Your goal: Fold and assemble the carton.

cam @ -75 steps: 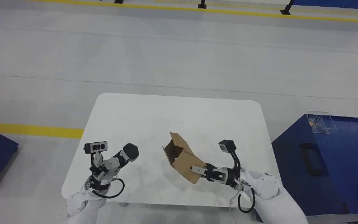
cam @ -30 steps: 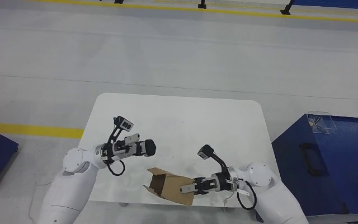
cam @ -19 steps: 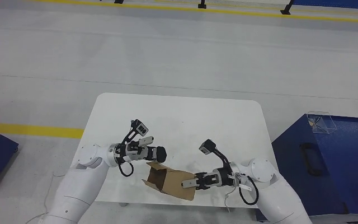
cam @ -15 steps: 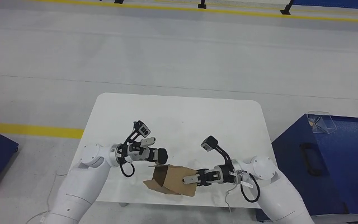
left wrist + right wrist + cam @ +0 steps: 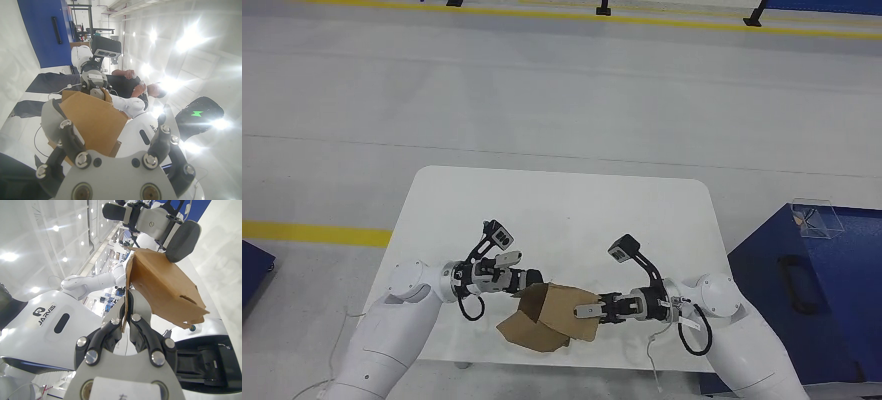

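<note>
Carton: we see it over the table's near edge;
Right gripper: pinching its flap;
Left gripper: spread wide, against its side

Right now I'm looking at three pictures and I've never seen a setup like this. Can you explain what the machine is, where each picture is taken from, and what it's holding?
It is a two-armed robot working at a white table. The wide picture looks down from a camera above its arms. The other two come from a camera on each wrist, so they look along that arm's fingers. The brown thing is a cardboard carton, partly opened, near the table's front edge. The right gripper is shut on one carton flap, pinching its edge. The left gripper is open, its fingers spread, right by the carton.
</note>
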Available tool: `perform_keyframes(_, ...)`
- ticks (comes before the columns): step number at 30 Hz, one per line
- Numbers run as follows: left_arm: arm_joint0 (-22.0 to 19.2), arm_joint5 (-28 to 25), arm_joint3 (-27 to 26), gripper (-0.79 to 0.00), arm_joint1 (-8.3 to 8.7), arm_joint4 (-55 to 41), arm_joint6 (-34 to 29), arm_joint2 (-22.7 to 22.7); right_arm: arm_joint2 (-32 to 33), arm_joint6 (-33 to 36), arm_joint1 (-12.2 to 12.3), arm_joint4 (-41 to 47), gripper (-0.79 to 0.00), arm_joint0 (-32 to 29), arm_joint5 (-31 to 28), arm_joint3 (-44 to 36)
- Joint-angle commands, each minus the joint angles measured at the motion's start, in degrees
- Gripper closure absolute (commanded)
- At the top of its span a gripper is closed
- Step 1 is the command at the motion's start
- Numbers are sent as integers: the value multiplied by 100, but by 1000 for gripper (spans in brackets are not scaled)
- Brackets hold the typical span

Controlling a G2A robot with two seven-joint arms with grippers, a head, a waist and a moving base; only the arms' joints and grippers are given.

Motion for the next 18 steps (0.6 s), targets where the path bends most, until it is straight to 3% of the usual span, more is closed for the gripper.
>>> perform_keyframes(1, 0, 0, 0, -785, 0, 0, 0, 0, 0, 0, 0, 0, 0, 0, 0, 0)
perform_keyframes(5, 79, -65, -138, -785, 12, -42, -26, -54, 104, -228, 18, -205, 0, -37, -78, -98)
perform_keyframes(7, 87, -273, -179, -785, 80, 469, 29, -179, 216, -314, 46, -377, 0, -131, -201, -190)
perform_keyframes(12, 282, -354, -702, -785, 227, 1352, 27, -403, 466, -265, 116, -501, 0, -339, -273, -360)
perform_keyframes(18, 528, -431, -1204, -785, 334, 1669, -11, -616, 618, -173, 164, -467, 0, -451, -271, -345)
